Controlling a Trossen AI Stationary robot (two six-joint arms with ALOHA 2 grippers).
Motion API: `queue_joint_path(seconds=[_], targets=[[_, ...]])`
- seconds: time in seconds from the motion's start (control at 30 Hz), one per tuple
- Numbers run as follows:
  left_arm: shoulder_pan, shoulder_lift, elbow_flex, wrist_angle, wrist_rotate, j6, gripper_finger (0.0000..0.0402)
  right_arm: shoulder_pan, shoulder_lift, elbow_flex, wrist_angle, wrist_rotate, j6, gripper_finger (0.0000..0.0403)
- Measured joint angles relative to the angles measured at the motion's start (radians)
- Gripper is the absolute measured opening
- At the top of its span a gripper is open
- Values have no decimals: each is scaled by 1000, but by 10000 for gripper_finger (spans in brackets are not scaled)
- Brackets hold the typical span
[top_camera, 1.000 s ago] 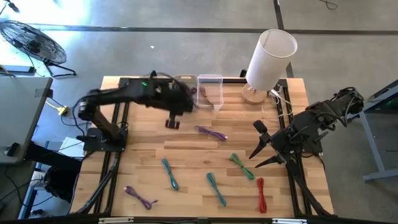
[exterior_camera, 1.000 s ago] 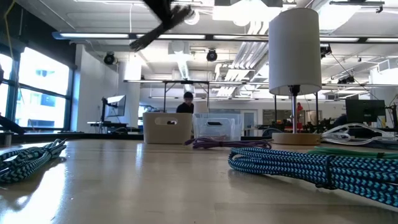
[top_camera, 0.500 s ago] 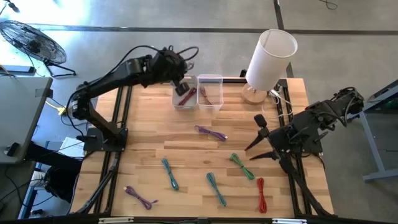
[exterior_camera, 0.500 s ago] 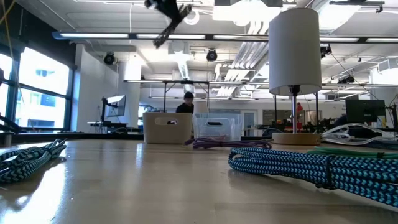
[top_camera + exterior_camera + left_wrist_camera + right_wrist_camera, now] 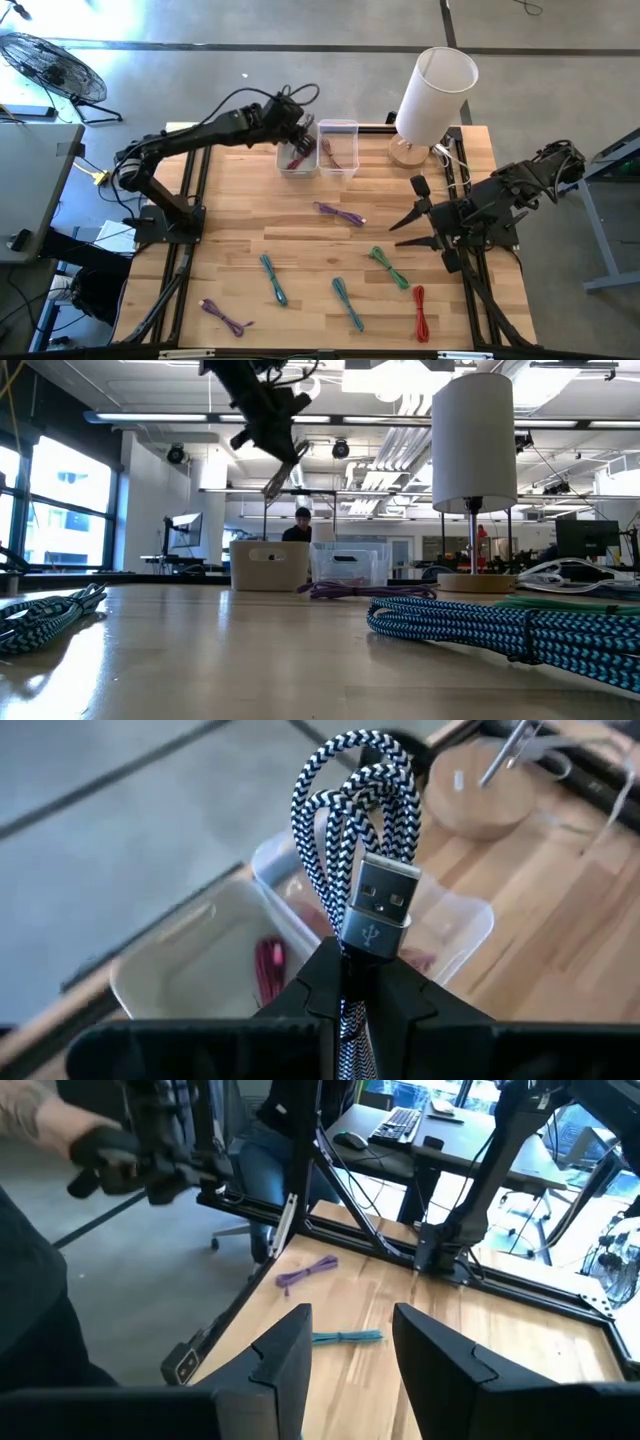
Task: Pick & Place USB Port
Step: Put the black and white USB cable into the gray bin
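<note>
My left gripper [image 5: 355, 982] is shut on a black-and-white braided USB cable [image 5: 358, 805], coiled in a bundle, with its silver plug [image 5: 380, 900] facing the camera. It hovers over the left of two bins [image 5: 297, 152] at the table's far edge; in the low view the left gripper [image 5: 277, 472] slants down above them. That bin [image 5: 185, 970] holds a red cable [image 5: 268, 965]. My right gripper [image 5: 412, 214] stands open near the table's right edge, its fingers [image 5: 285, 1350] around nothing. My left gripper pinches the cable between its two fingers just behind the silver plug [image 5: 352, 945]. The looped bundle sticks out beyond the fingertips. The whole cable is lifted clear, above the bins.
A clear bin [image 5: 338, 147] with a cable inside stands right of the first. A white lamp [image 5: 432, 95] stands at the far right. Loose cables lie on the wood: purple [image 5: 340, 213], green [image 5: 390, 266], teal [image 5: 274, 278], teal [image 5: 348, 303], red [image 5: 420, 313], purple [image 5: 227, 318].
My left gripper has carried the cable from over the table's middle toward the far edge, rolled its wrist, and sunk toward the left bin. My right gripper's fingers have swung a little toward the far edge without leaving their place.
</note>
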Motion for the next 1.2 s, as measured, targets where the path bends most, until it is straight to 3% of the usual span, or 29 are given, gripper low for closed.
queue_joint_path(seconds=[0.2, 0.33, 0.57, 1.2], targets=[[7, 0, -105, 119, -40, -72, 19, 0, 0, 0, 0, 0, 34, 133], [33, -1, -152, 208, 2, -107, 19, 0, 0, 0, 0, 0, 34, 133], [42, -1, -202, 219, -50, -206, 19, 0, 0, 0, 0, 0, 35, 133], [80, 61, -226, 235, -10, -236, 19, 0, 0, 0, -26, 0, 37, 133]])
